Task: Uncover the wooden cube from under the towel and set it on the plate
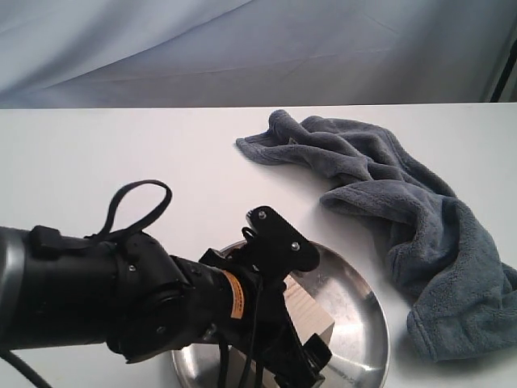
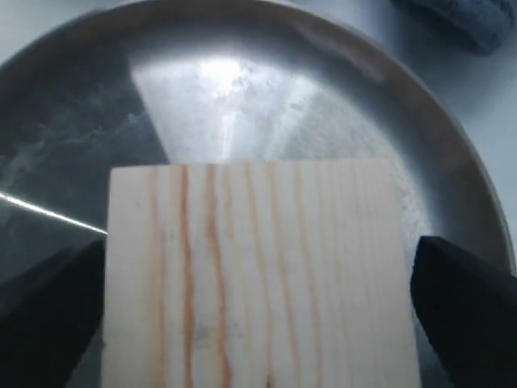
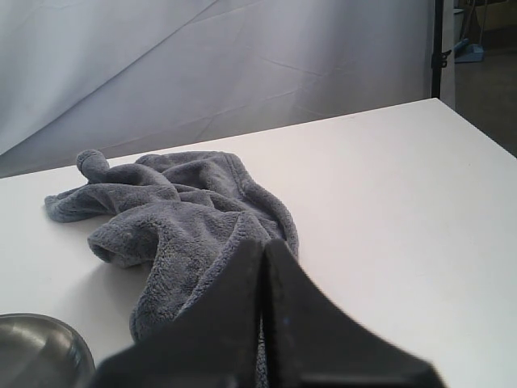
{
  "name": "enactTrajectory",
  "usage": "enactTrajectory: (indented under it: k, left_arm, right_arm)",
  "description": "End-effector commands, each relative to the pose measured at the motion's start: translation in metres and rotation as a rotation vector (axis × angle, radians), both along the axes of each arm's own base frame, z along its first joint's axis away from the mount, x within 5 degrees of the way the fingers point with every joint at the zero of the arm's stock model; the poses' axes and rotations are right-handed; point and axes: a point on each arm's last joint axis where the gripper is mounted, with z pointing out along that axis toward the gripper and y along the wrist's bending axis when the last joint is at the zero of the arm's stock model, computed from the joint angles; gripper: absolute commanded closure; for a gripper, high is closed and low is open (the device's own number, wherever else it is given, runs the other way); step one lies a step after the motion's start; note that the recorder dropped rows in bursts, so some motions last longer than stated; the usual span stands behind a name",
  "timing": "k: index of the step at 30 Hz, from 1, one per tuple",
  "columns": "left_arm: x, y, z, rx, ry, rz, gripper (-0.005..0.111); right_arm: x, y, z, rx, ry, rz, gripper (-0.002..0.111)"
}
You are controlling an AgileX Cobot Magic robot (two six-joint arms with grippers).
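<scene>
2 arms | L end effector (image 2: 258, 279) over plate (image 2: 456, 170), grasping wooden cube (image 2: 258, 234) | R end effector (image 3: 262, 252) clenched nr towel (image 3: 182, 206)

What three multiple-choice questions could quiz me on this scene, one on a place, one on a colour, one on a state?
1. The cube is: A on the floor; B over the plate; C inside a box.
2. The towel is: A red; B yellow; C blue-grey.
3. The right gripper is: A shut; B wide open; C gripping the cube.
Answers: 1 B, the left wrist view shows steel all round it; 2 C, its fleece reads dark blue-grey; 3 A, its fingers meet.
</scene>
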Motion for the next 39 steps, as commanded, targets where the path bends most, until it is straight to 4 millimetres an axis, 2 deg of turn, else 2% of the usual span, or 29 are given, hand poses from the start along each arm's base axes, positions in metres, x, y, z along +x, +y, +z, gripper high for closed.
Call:
enactTrajectory:
  k: [1,8,14,16,19,20,21,28,33,39]
  left_arm:
    - [0.000,-0.001,0.020,-0.064,-0.038,0.001,0.010]
    - [-0.002,0.001,0.036,-0.105,-0.064,0.001,0.010]
    - [-0.001,0.000,0.039,-0.130,-0.082,0.003,0.013]
    - [0.000,-0.001,0.042,-0.161,-0.084,0.025,0.020]
    - [0.015,0.004,0.047,-0.251,-0.067,0.155,0.050]
    - [0.018,0.007,0.047,-0.254,-0.071,0.168,0.056]
    - [0.027,0.013,0.048,-0.254,-0.076,0.200,0.066]
    - [0.071,0.052,0.055,-0.105,-0.009,0.337,0.107]
    - [0.102,0.090,0.061,-0.067,0.032,0.487,0.107]
    - [0.117,0.134,0.056,0.051,0.063,0.576,0.107]
  right_arm:
    - [0.000,0.000,-0.002,0.009,0.006,0.005,0.105]
    - [0.000,0.000,-0.002,0.009,0.006,0.005,0.105]
    - [0.000,0.000,-0.002,0.009,0.006,0.005,0.105]
    - [0.000,0.000,-0.002,0.009,0.006,0.005,0.105]
    - [0.000,0.000,-0.002,0.009,0.006,0.005,0.105]
    - [0.000,0.000,-0.002,0.009,0.006,0.005,0.105]
    - [0.000,0.000,-0.002,0.009,0.006,0.005,0.105]
    - [0.000,0.000,-0.002,0.009,0.006,0.005,0.105]
    - [0.000,0.000,-0.002,0.009,0.006,0.005,0.105]
    - [0.000,0.000,-0.002,0.009,0.006,0.005,0.105]
